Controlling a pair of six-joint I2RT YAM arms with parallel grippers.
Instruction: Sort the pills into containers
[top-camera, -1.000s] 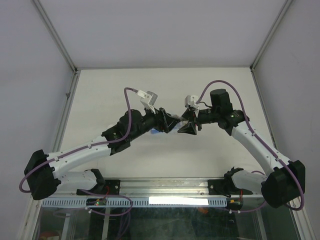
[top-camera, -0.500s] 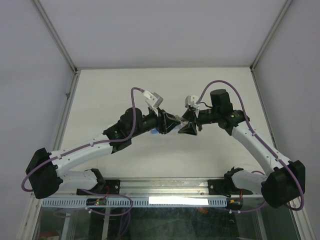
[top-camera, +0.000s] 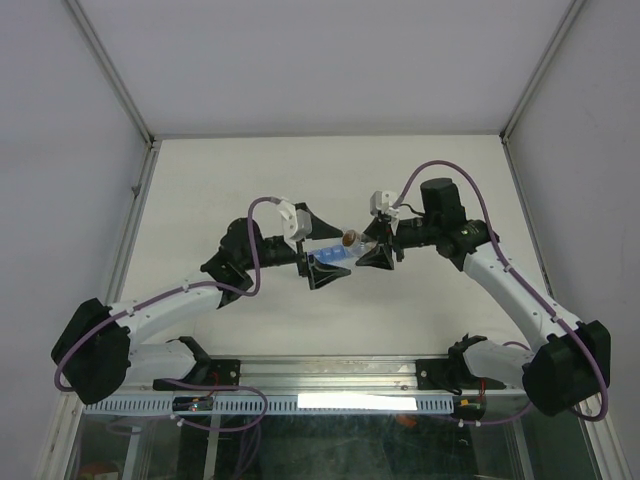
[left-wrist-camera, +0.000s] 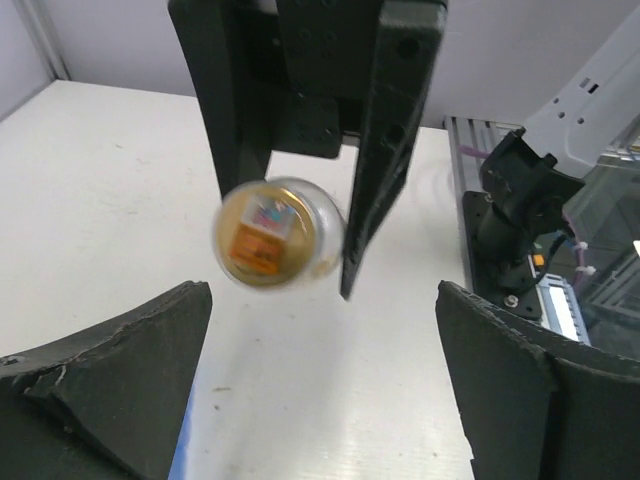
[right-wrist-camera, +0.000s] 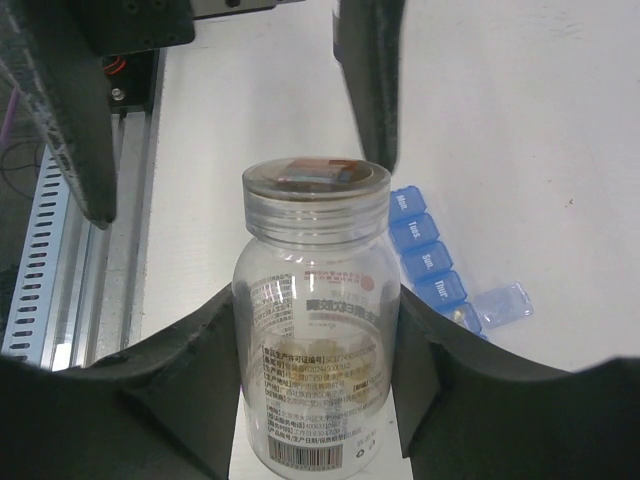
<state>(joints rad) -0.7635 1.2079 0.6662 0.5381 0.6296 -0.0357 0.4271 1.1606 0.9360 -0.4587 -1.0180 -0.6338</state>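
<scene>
My right gripper (top-camera: 368, 248) is shut on the small clear bottle (right-wrist-camera: 315, 330) and holds it above the table, its mouth toward the left arm. Pale tan pills (right-wrist-camera: 330, 372) lie inside it. In the left wrist view the bottle (left-wrist-camera: 278, 232) shows end-on, orange inside, between the right gripper's fingers (left-wrist-camera: 385, 150). My left gripper (left-wrist-camera: 325, 380) is open and empty, a short way back from the bottle's mouth. The blue strip of compartments (right-wrist-camera: 432, 262) lies on the table below, one lid (right-wrist-camera: 503, 302) open, with a tan bit (right-wrist-camera: 453, 313) in that compartment. The strip also shows in the top view (top-camera: 322, 260).
The white table (top-camera: 250, 180) has a metal rail (top-camera: 330, 370) along its near edge and raised borders at the sides. The left gripper's fingers (right-wrist-camera: 70, 120) stand just beyond the bottle in the right wrist view. A cap is on the bottle.
My left gripper has turned and now stands open. The right arm and the bottle have stayed in place.
</scene>
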